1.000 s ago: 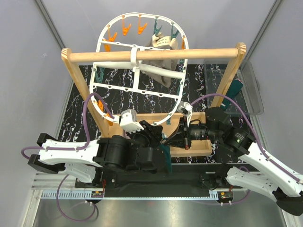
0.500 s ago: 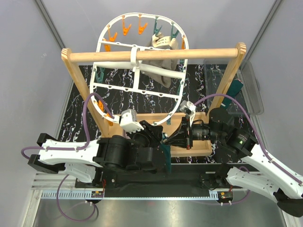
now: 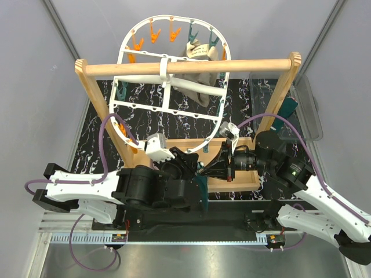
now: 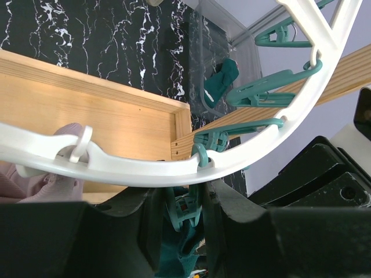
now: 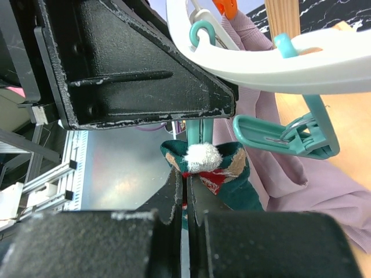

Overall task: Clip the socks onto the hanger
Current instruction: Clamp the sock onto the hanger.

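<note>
The white oval hanger (image 3: 164, 105) hangs from the wooden rail, with orange and teal clothespins round its rim. My left gripper (image 3: 196, 167) is at its near rim (image 4: 145, 169), shut on a teal clothespin (image 4: 188, 209) that hangs there. A dark teal sock (image 3: 201, 194) hangs below this clothespin (image 4: 177, 252). My right gripper (image 3: 208, 169) is shut on the top edge of this sock (image 5: 204, 159), which has a white pompom and red pattern, right under the clothespin's legs. A mauve-pink sock (image 5: 278, 179) hangs behind it from the hanger, also in the left wrist view (image 4: 52, 180).
The wooden rail stand (image 3: 191, 66) spans the scene, and its tray base (image 3: 237, 179) lies under the grippers. A grey-beige cloth with a white label (image 3: 196, 63) is clipped at the hanger's far side. A clear bin (image 3: 304, 110) at the right holds another teal sock (image 3: 288, 107).
The right wrist has shifted slightly right and back. The left arm has edged a little to the left. Both grippers keep their holds at the near rim.
</note>
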`<act>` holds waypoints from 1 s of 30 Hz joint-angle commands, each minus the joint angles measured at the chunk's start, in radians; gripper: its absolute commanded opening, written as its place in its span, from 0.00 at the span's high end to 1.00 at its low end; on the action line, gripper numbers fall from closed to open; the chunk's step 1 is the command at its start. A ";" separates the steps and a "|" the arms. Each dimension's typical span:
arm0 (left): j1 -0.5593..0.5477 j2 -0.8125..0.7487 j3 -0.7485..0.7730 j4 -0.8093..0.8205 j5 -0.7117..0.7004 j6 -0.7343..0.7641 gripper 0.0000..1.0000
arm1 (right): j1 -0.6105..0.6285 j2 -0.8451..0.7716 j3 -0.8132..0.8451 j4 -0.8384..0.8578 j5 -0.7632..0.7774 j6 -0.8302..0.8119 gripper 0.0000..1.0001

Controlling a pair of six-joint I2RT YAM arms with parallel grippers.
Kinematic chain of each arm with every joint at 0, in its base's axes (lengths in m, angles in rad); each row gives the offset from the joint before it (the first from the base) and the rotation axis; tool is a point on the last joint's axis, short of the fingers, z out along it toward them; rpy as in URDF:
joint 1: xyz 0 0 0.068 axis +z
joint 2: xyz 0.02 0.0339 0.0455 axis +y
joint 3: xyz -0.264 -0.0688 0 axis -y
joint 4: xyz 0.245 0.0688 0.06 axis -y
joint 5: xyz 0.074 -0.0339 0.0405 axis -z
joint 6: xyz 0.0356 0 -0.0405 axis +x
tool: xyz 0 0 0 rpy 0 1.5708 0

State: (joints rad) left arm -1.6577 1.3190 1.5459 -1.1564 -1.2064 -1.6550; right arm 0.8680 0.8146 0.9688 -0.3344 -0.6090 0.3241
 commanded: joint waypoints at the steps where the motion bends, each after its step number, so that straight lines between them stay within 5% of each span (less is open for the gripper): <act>1: 0.001 -0.026 -0.003 0.040 -0.002 -0.002 1.00 | 0.006 0.006 0.065 0.081 0.041 -0.031 1.00; 11: 0.001 -0.035 -0.018 0.069 0.002 0.015 1.00 | 0.008 0.028 0.076 0.100 0.028 -0.028 1.00; 19: 0.001 -0.096 -0.109 0.219 0.016 0.110 0.51 | 0.006 0.026 0.056 0.109 0.028 -0.017 0.99; 30: 0.001 -0.112 -0.109 0.219 0.019 0.124 0.28 | 0.008 0.026 0.044 0.087 0.041 -0.019 0.98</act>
State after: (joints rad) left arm -1.6569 1.2423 1.4437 -0.9714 -1.1728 -1.5414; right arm 0.8692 0.8516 0.9981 -0.3035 -0.5900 0.3134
